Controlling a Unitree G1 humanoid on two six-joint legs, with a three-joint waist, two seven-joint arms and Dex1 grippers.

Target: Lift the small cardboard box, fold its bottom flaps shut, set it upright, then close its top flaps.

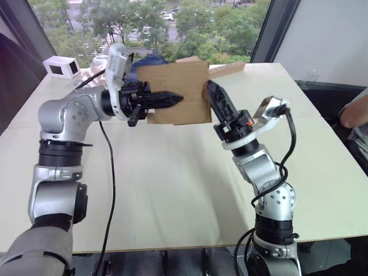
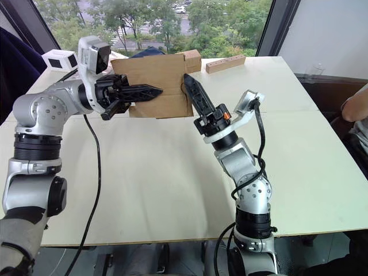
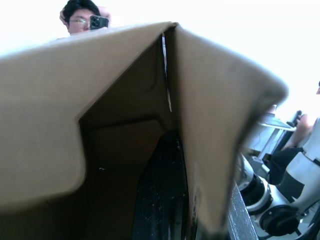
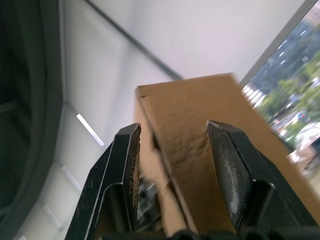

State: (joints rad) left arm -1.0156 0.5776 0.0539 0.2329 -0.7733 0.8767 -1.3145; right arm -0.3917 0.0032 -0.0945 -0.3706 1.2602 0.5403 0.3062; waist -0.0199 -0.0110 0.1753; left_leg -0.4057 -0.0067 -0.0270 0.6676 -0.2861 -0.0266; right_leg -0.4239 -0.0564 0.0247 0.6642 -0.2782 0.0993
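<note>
Left eye view: we hold the box (image 1: 175,92) aloft over the table (image 1: 172,190), left gripper (image 1: 167,99) clamped on its wall, right gripper (image 1: 214,98) spread astride the edge. We'd press flaps squarely.

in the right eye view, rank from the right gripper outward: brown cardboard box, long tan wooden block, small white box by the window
1. Plain brown cardboard box: at the right gripper, held above the table.
2. Long tan wooden block: behind, to its right, on the table's far edge.
3. Small white box: far-left corner, beyond the left gripper.
</note>
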